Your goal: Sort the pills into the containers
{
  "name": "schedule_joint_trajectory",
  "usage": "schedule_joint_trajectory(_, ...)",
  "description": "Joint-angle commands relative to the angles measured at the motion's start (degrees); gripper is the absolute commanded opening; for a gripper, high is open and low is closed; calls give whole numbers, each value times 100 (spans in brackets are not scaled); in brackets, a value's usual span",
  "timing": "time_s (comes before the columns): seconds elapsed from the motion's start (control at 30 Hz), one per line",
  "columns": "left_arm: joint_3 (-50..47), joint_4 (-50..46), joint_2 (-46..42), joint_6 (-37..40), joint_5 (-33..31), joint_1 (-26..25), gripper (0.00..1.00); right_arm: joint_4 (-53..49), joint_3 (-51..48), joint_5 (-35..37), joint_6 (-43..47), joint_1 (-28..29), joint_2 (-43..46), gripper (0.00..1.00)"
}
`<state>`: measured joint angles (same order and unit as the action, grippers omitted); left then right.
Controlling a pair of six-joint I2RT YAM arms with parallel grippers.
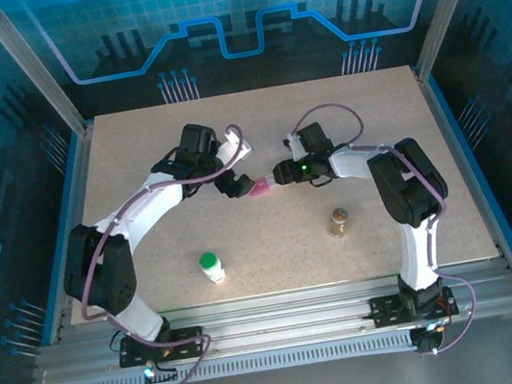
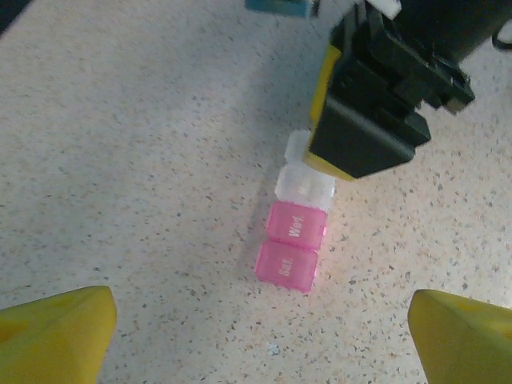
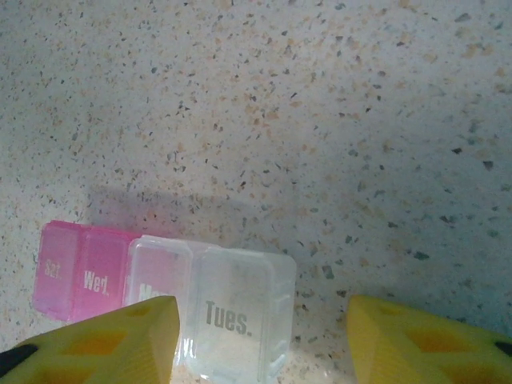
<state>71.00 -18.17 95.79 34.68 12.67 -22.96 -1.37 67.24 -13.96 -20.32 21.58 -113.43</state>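
My left gripper (image 2: 260,310) is wide open near the pink end of the pill box (image 2: 294,234) in the middle of the table (image 1: 136,172), and my right gripper (image 3: 260,320) sits part open around its clear end, so I should squeeze gently.

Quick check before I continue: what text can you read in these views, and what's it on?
"Sat" - end pink lid of the translucent pink-and-clear plastic pill-box strip.
"Wed." - next pink lid.
"Tues." - end clear lid.
"M..." - clear lid between; rest hidden by the right claw.
White bottle with green cap, amber bottle with tan cap: any label too small to read.
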Motion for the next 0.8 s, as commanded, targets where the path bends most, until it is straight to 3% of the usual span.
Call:
schedule_joint_trajectory(0.0, 316, -466, 359, 299, 197, -59, 95, 126, 140, -38, 94, 110, -96, 57)
schedule_joint_trajectory(0.43, 1172, -1170, 1402, 693, -438, -337, 91, -164, 310, 140, 63, 197, -312, 44)
schedule_joint_trajectory(0.77, 1514, -1238, 2027, 734, -726, -319, 90, -34, 281, -139, -31, 171, -328, 44)
